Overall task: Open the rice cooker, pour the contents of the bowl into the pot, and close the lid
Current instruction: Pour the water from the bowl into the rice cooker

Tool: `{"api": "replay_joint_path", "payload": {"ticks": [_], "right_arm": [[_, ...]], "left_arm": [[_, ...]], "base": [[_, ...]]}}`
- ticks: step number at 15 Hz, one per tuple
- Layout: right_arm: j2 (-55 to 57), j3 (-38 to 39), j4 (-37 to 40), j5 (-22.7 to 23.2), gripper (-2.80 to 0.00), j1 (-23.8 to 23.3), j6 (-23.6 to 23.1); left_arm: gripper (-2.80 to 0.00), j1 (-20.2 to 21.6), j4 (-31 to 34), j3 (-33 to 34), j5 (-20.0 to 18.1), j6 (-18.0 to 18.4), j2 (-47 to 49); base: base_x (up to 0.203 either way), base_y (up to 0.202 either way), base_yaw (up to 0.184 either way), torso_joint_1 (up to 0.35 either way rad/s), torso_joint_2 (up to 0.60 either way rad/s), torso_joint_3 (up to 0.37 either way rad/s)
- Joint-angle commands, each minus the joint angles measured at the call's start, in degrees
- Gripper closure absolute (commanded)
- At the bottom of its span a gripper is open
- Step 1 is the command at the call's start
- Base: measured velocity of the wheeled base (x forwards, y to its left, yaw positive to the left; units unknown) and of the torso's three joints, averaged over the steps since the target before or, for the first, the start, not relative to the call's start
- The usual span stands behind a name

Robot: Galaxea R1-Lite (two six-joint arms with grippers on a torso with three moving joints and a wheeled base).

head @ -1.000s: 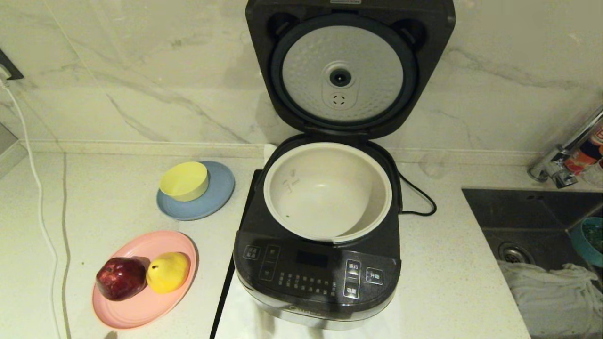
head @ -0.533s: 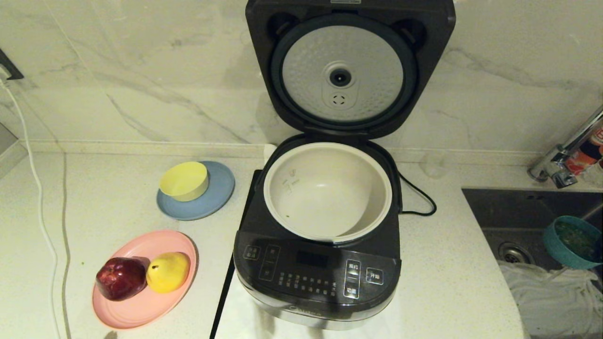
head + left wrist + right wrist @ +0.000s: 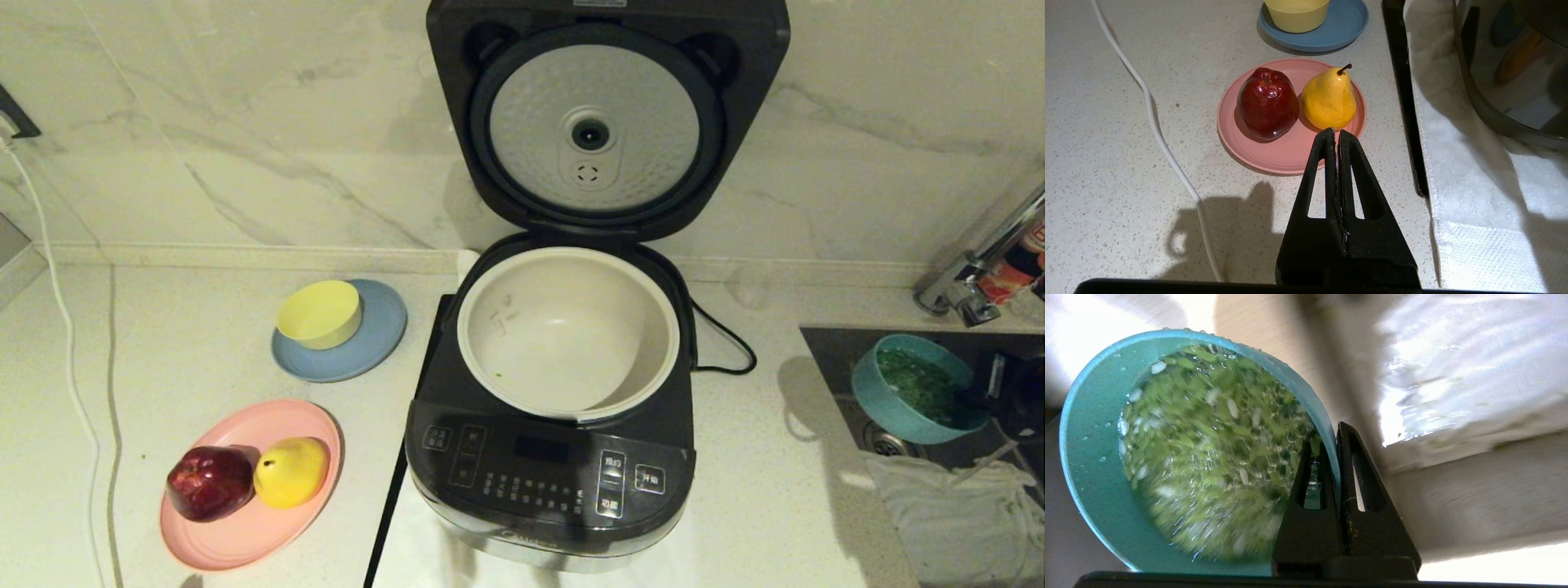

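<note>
The black rice cooker (image 3: 547, 482) stands mid-counter with its lid (image 3: 600, 122) swung up against the wall, and the cream pot (image 3: 567, 331) lies open and nearly bare. To the right, above the sink, the teal bowl (image 3: 886, 400) (image 3: 1090, 457) hangs in the air, filled with green chopped contents (image 3: 922, 384) (image 3: 1208, 457). My right gripper (image 3: 976, 396) (image 3: 1331, 437) is shut on the bowl's rim, one finger inside and one outside. My left gripper (image 3: 1336, 132) hovers shut and holding nothing over the counter, in front of the pink plate.
A pink plate (image 3: 237, 531) (image 3: 1274, 157) holds a red apple (image 3: 210, 482) and a yellow pear (image 3: 291, 471). A yellow bowl (image 3: 320, 313) sits on a blue-grey plate (image 3: 375, 343). The sink (image 3: 841, 359) holds a white cloth (image 3: 955, 514); a tap (image 3: 971, 278) stands behind. A white cable (image 3: 65, 343) runs along the left.
The right gripper has carried the bowl leftward and up from the frame's right edge, over the sink toward the cooker. The left arm and cooker have not moved.
</note>
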Motion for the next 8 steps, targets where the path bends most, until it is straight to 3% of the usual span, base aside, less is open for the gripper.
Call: {"api": "replay_joint_path", "payload": {"ticks": [1, 3, 8], "right_arm": [[-7.5, -4.6, 7.4, -0.8, 0.0, 8.2, 0.2], [-9.5, -8.5, 12.2, -3.3, 0.0, 15.0, 0.5], [-9.5, -13.9, 15.1, -9.9, 0.0, 30.2, 1.4]], "left_arm": [[0.0, 0.0, 0.0, 0.5, 0.0, 0.0, -0.1], [0.0, 0.0, 0.0, 0.5, 0.0, 0.0, -0.1], [0.0, 0.0, 0.0, 0.5, 0.0, 0.0, -0.1]], "base": [[0.0, 0.0, 0.0, 0.0, 0.0, 0.0], [0.0, 0.0, 0.0, 0.0, 0.0, 0.0], [0.0, 0.0, 0.0, 0.0, 0.0, 0.0]]}}
